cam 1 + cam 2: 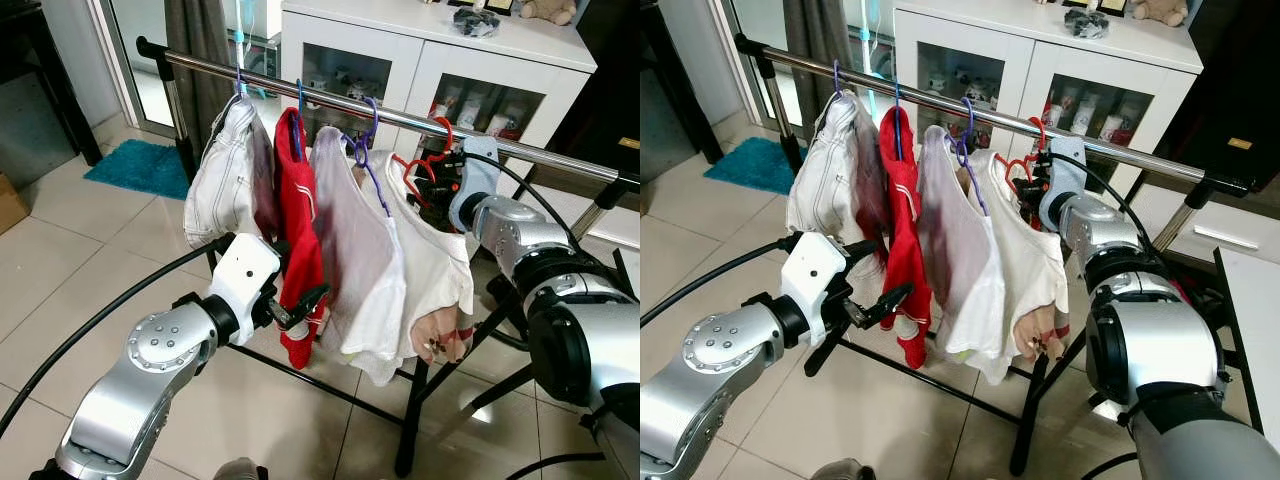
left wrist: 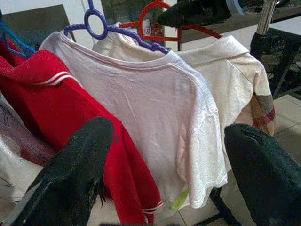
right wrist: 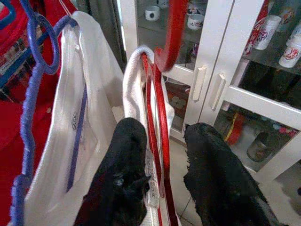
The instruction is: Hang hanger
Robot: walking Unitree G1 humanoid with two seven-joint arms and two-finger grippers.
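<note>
Tiled room, pale floor; white glass-door cabinet (image 1: pixel 420 70) across the upper centre and upper right of the frame, teal mat (image 1: pixel 140 166) at left edge; black-framed clothes rack with a steel rail (image 1: pixel 400 118) running from upper left down to the right.

Red hanger (image 3: pixel 157 117) sits centre-right of the head views, hook at the rail, carrying a cream shirt with plaid cuff (image 1: pixel 440 270); right gripper (image 3: pixel 162 174) up at the hanger's neck, just under the rail; fingers apart, one either side of the red wire, a gap visible on the cabinet side; whether they pinch it, cannot tell.

Next along the rail toward the left: purple hanger (image 1: pixel 365 150) with a white t-shirt (image 1: pixel 355 270); blue hanger (image 1: pixel 299 115) with a red garment (image 1: pixel 298 240); white denim jacket (image 1: pixel 225 170) at the far end on a purple hook.

Left gripper (image 1: pixel 300 303) lower centre-left of frame, fingers spread wide, nothing between them; it hangs in front of the red garment's lower part, pointing toward the white t-shirt.

Black cable (image 1: pixel 90 325) arcs across the lower left.
</note>
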